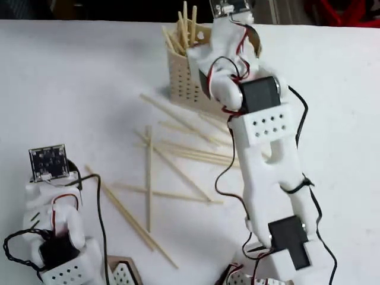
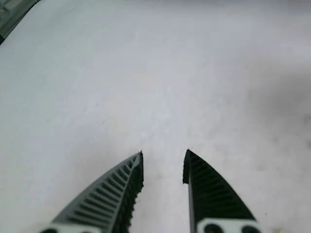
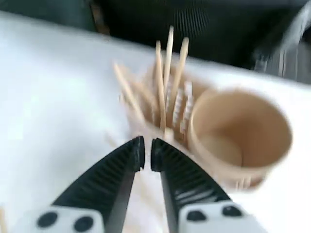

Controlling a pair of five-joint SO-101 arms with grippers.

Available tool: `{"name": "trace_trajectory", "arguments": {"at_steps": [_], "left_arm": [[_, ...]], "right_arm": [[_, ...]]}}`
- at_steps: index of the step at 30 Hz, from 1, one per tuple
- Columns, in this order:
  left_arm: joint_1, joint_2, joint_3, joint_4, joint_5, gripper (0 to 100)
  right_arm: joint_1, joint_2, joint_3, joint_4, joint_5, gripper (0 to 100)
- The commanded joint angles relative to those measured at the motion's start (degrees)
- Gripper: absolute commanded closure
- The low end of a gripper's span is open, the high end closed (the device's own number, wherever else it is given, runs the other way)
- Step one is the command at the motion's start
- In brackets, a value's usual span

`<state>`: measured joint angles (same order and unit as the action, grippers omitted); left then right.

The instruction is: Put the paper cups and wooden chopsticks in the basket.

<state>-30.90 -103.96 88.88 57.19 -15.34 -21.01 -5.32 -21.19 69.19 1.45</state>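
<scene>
Basket stands just before the right gripper, arm stretched forward.

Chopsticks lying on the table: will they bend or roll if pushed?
The chopsticks look like thin, straight wood, so probably stiff and light. On the smooth white table they'd likely slide or roll. Crossed ones may drag each other.

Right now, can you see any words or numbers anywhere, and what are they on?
None: no word, number or sign can be read.
The basket, the paper cup, the chopsticks and the table look plain.
Anything on the dark board on an arm's wrist is too small to read.
</scene>
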Motion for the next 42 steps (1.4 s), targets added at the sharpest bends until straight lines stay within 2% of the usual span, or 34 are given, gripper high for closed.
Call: {"name": "trace_trajectory", "arguments": {"at_steps": [1,10,15,19,24,26,32,37,42], "left_arm": [[-0.3,-0.7,0.4,-0.3,-0.6,85],[0.0,-0.7,0.5,-0.4,-0.6,85],[0.0,-0.7,0.5,-0.4,-0.6,85],[0.0,-0.7,0.5,-0.4,-0.6,85],[0.0,-0.7,0.5,-0.4,-0.6,85],[0.0,-0.7,0.5,-0.4,-0.6,85],[0.0,-0.7,0.5,-0.4,-0.6,85],[0.0,-0.7,0.5,-0.4,-0.6,85],[0.0,-0.7,0.5,-0.4,-0.6,85]], "right_arm": [[0.7,-3.4,-2.5,11.1,-0.3,98.0],[0.2,-3.6,6.4,20.4,-0.3,98.1],[-2.2,-3.6,17.1,17.8,0.1,98.1],[-6.9,-3.6,23.5,15.4,5.3,98.1],[-13.0,-3.6,31.1,9.3,5.9,98.0],[-14.7,-3.4,33.5,6.5,5.8,95.3],[-20.6,-3.0,37.8,1.2,5.7,76.5],[-24.4,-2.2,40.4,-7.2,4.7,73.6],[-26.9,6.1,36.7,-8.9,1.3,70.3]]}}
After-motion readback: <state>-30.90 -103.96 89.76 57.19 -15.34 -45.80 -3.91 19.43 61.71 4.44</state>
